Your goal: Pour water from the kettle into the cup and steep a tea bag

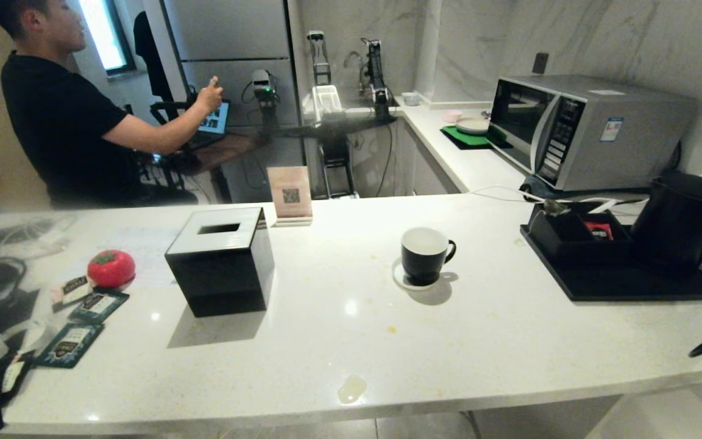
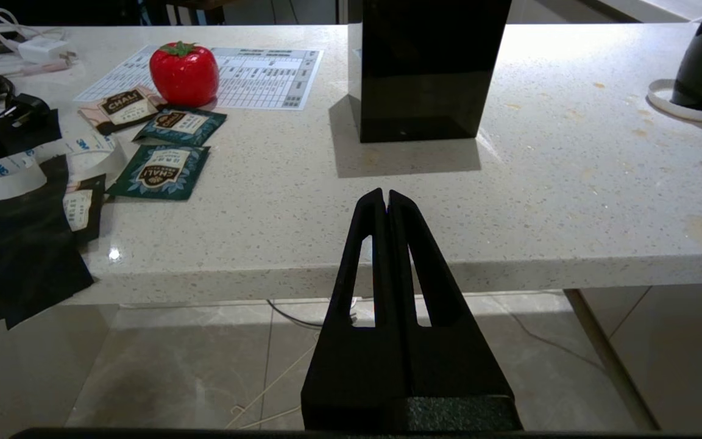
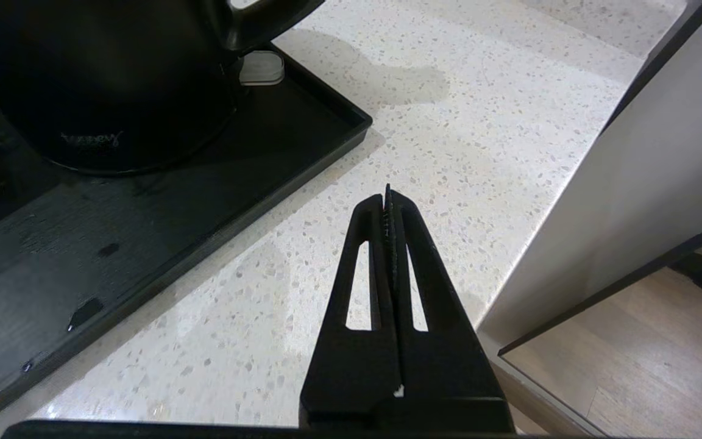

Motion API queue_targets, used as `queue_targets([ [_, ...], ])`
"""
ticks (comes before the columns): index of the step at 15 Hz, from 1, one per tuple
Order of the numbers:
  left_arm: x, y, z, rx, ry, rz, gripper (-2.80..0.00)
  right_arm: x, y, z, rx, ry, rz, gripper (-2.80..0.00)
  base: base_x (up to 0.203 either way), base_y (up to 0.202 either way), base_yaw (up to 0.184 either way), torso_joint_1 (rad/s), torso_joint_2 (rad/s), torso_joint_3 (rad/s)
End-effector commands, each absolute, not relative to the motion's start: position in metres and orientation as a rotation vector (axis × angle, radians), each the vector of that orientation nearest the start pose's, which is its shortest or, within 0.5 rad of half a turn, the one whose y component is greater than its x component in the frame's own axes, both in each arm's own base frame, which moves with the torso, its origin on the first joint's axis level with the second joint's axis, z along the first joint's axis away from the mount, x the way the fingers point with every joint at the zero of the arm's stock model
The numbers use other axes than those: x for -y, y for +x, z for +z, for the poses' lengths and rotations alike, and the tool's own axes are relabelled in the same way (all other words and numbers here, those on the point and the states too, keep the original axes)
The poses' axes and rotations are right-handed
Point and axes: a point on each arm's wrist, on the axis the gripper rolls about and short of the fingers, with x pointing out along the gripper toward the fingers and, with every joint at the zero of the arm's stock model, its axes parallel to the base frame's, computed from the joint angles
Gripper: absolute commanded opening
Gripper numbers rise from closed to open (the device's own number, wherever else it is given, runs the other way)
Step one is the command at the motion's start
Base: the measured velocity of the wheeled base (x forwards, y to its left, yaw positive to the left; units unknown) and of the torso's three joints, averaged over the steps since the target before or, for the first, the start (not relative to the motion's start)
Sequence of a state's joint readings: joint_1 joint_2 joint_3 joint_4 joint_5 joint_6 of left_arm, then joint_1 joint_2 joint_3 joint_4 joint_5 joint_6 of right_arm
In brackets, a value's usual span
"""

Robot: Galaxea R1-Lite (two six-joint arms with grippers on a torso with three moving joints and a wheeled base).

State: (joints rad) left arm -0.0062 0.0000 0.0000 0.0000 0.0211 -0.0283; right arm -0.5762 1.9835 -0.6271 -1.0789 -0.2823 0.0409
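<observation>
On the head camera I see the cup [image 1: 425, 255] mid-counter on a white coaster [image 1: 401, 277], and the kettle [image 1: 683, 221] far right on its black tray [image 1: 631, 285]. My left wrist camera shows the left gripper [image 2: 386, 196] pinched empty before the counter edge. On the right wrist camera, the right gripper [image 3: 387, 198] is closed on nothing beside the tray; I judge the kettle heavy and rigid, best taken by its loop handle [image 3: 259, 21].

The head view looks down across the counter [image 1: 351, 341] from above. The left wrist view sits low at its front edge, facing the tissue box [image 2: 427, 67], shared centre-left. The right wrist view looks closely at the kettle [image 3: 95, 79], shared far right.
</observation>
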Motion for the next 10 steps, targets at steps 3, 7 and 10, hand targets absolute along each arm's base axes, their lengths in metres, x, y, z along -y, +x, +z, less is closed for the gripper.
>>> queue_targets([
  [3,-0.001,-0.023,0.076,-0.001,-0.029,0.015,-2.80,0.177,0.262,0.101,-0.248,0.079,-0.841,-2.80,0.000,0.000,0.000,0.000,0.00,0.000],
  [7,-0.001,-0.023,0.076,-0.001,-0.029,0.014,-2.80,0.162,0.254,0.108,-0.244,0.079,-0.790,-2.80,0.000,0.000,0.000,0.000,0.00,0.000],
  [10,-0.001,-0.023,0.076,-0.001,-0.029,0.015,-2.80,0.136,0.249,0.119,-0.220,0.070,-0.720,-2.80,0.000,0.000,0.000,0.000,0.00,0.000],
])
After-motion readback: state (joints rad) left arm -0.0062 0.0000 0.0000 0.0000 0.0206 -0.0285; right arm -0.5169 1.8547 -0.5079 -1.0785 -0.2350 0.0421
